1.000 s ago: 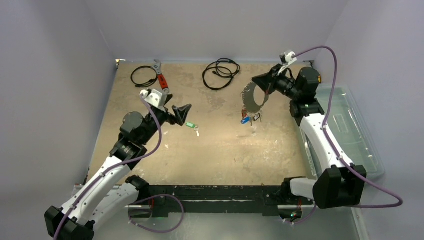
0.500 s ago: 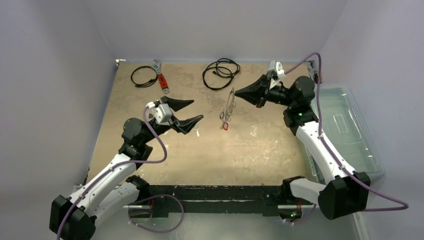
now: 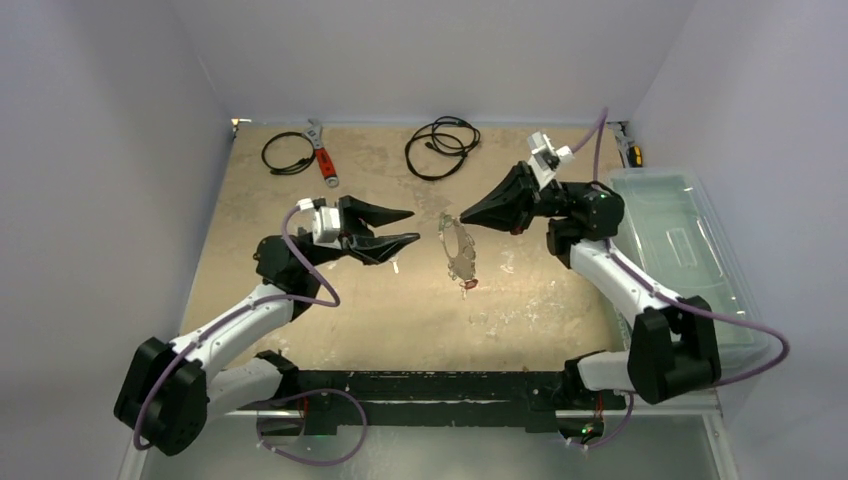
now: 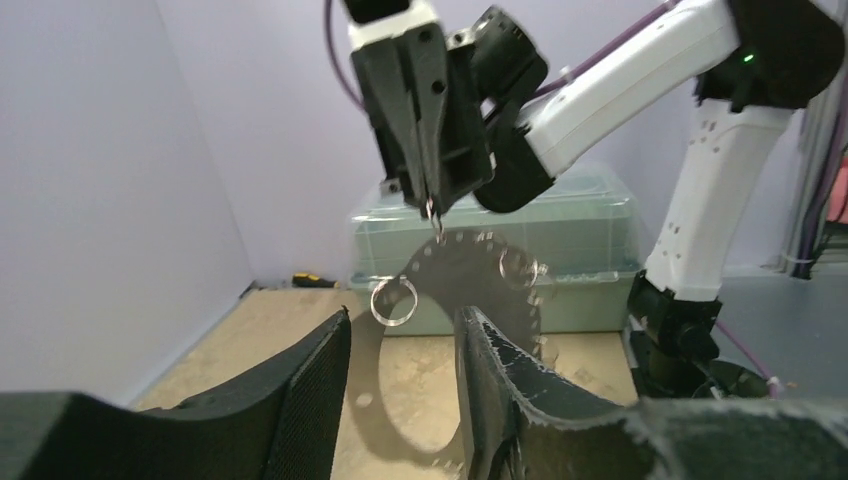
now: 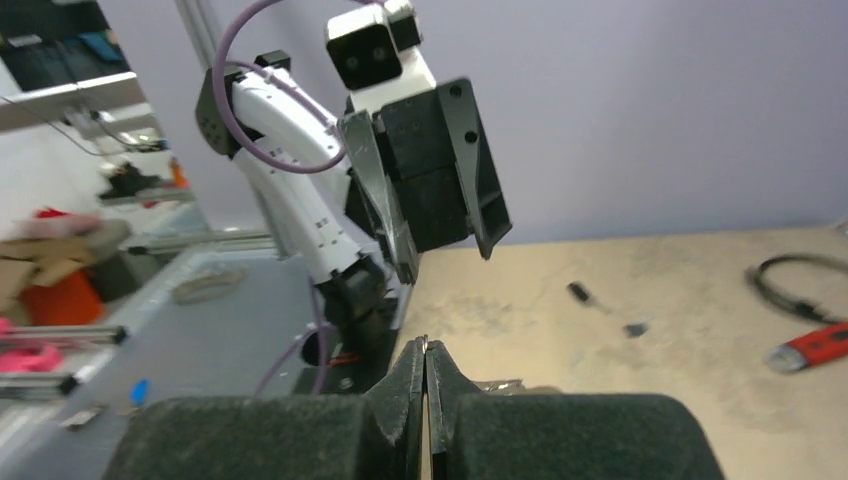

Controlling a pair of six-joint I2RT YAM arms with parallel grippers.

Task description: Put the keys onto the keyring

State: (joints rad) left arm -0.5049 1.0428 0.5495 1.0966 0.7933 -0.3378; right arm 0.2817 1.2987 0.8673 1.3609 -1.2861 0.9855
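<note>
A: Swung left to mid-table, right gripper point(image 3: 463, 217) pinches keyring point(image 3: 460, 252) by its top rim; ring hangs in air, tagged keys point(image 3: 468, 284) dangling low.
B: Noted; left gripper point(image 3: 415, 226) jaws apart, just left. Ring stiff, light, slick, probably swings: grip rim.

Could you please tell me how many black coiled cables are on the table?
2. One black coiled cable lies near the far edge, left of the red-handled metal wrench; the other lies right of it. None appears hidden.
</note>
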